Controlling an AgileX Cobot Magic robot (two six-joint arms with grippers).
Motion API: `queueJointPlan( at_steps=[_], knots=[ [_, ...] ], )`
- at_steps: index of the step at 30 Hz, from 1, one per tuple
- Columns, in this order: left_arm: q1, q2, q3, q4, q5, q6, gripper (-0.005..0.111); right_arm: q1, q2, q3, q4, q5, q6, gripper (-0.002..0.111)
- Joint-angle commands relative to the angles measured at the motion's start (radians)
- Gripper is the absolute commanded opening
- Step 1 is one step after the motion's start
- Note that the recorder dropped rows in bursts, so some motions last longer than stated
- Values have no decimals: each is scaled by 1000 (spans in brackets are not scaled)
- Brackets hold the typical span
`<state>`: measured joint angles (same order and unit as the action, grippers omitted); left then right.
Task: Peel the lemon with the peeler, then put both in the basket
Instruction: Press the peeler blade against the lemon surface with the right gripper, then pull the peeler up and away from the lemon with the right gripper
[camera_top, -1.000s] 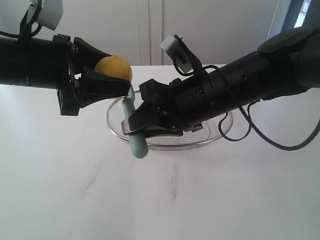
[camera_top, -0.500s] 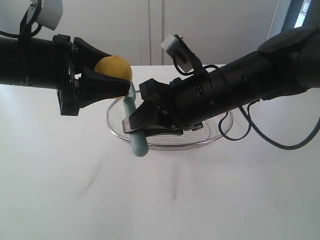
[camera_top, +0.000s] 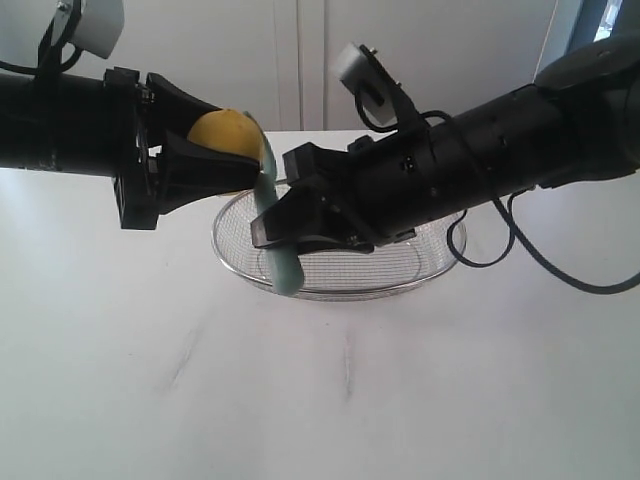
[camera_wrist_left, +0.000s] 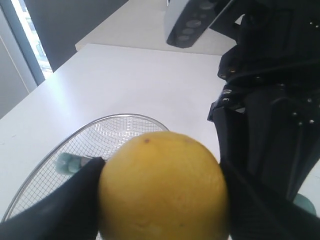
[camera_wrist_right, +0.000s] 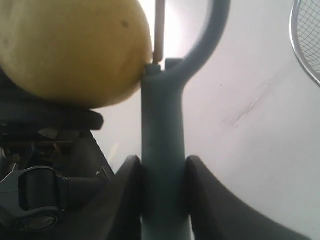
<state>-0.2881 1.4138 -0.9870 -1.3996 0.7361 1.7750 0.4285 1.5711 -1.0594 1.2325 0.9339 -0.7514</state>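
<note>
Above white tabletop (camera_top: 400, 400), pale wall (camera_top: 450, 60) behind, left pincer (camera_top: 240, 148) pinching lemon (camera_top: 222, 132), right pincer (camera_top: 275, 230) pinching peeler (camera_top: 287, 274)

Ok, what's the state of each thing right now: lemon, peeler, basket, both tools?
lemon: held in the air, skin intact on the sides that show.
peeler: gripped by its handle, head up against the lemon's side.
basket: resting on the table, nothing in the part that shows.
left tool: shut on the lemon.
right tool: shut on the peeler.
</note>
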Motion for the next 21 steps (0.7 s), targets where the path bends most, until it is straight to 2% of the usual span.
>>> queueJointPlan(
  at_steps=[1,13,21],
  knots=[
    [-4,-5,1,-25,14,6,0,0,-32,3,6,-2,-1,0],
    [-3,-9,-1,-25,10,6,0,-32,-35,3,-86,-11,65,0],
    [-3,-9,-1,22,-55,-10,0,-32,-51,3,-84,-9,67,0]
  ],
)
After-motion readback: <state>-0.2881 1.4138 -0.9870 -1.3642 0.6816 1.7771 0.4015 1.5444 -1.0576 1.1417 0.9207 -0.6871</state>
